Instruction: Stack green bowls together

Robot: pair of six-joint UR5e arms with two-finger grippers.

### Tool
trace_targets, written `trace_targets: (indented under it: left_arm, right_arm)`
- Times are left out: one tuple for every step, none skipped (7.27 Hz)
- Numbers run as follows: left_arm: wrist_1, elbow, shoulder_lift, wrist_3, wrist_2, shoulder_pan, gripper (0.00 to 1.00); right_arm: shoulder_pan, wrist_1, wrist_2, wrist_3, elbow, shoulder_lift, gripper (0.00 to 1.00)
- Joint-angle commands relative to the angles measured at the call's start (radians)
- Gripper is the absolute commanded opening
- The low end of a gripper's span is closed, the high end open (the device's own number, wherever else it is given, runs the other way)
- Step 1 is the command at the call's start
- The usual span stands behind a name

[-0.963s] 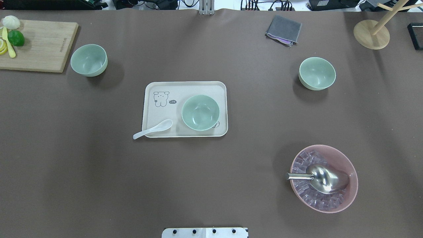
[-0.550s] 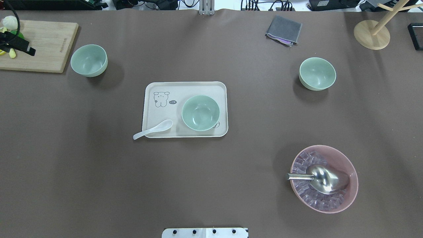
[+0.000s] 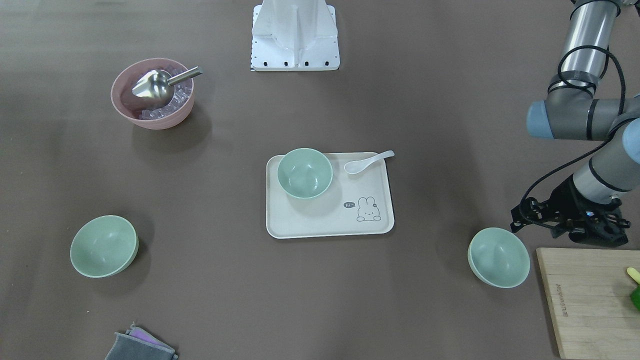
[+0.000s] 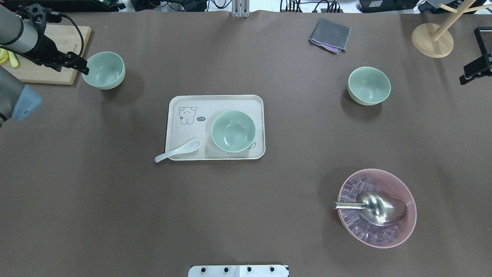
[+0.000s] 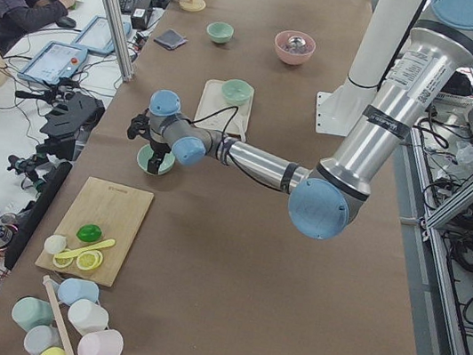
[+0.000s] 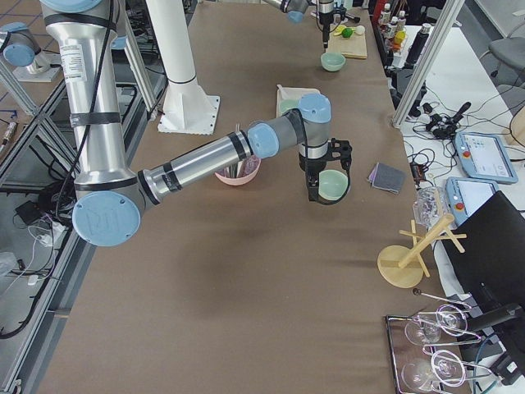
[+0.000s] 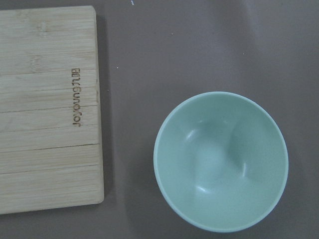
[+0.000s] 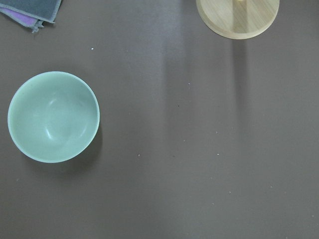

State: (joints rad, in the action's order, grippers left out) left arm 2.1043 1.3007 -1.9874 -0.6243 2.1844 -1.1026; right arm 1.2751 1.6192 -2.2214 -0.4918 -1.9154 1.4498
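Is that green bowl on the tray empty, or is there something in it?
Empty. The green bowl sits upright on the tray, its bare inside showing; the white spoon lies beside it.

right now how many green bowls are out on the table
3: tray bowl on the tray, left bowl beside the board, right bowl near the cloth. None seems hidden.

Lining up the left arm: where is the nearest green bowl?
Overhead view, far left: the green bowl sits on the table just right of the wooden cutting board.
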Motion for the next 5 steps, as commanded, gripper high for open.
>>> trace_targets:
  left_arm:
    - [0.013, -0.055, -0.028, -0.006, -0.044, 0.009, 0.86]
    - [0.014, -0.084, -0.05, -0.008, -0.048, 0.01, 0.75]
    - [0.013, -0.09, -0.056, -0.008, -0.046, 0.009, 0.64]
    - [0.013, -0.095, -0.063, -0.009, -0.044, 0.009, 0.48]
    - [0.013, -0.107, -0.074, -0.009, -0.038, 0.009, 0.44]
  right_arm:
    - [-0.033, -0.046, 0.029, -0.025, 0.044, -0.035, 0.94]
    - [-0.033, -0.057, 0.029, -0.03, 0.047, -0.035, 0.94]
    - [-0.033, -0.059, 0.029, -0.046, 0.044, -0.035, 0.94]
    - [-0.033, -0.059, 0.029, -0.05, 0.044, -0.035, 0.94]
    - [-0.033, -0.059, 0.031, -0.048, 0.044, -0.035, 0.94]
